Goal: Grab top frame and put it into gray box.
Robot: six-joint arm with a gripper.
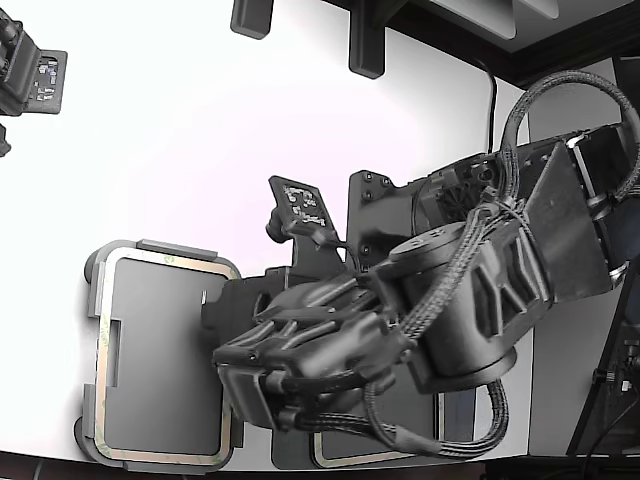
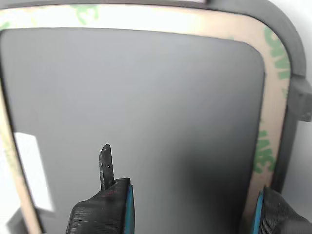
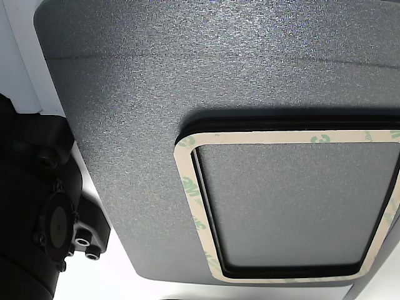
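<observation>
The gripper (image 2: pixel 187 207) was seen closest in the wrist view, its two dark fingers with blue pads spread wide and nothing held between them; one thin dark fingertip (image 2: pixel 106 163) stood over the tray's floor, the other finger sat at the frame's edge. In the exterior view the black, cable-wrapped arm (image 1: pixel 470 300) was stretched from the exterior view's right, low across the white table (image 1: pixel 200 120), with its wrist bent down over the tray. Beneath the fingers the top frame (image 2: pixel 273 122) was laid flat inside the gray box (image 1: pixel 92 300), a thin tan ring with rounded corners and green printed marks, its open centre showing the matte gray floor. The box's raised rim and edge tabs were pale gray plastic. In the exterior view the frame's long axis ran up and down the picture. Farther off, in the other view, another frame (image 3: pixel 187 187) was seen lying on a stack upon a grainy dark-gray mat (image 3: pixel 156 75).
</observation>
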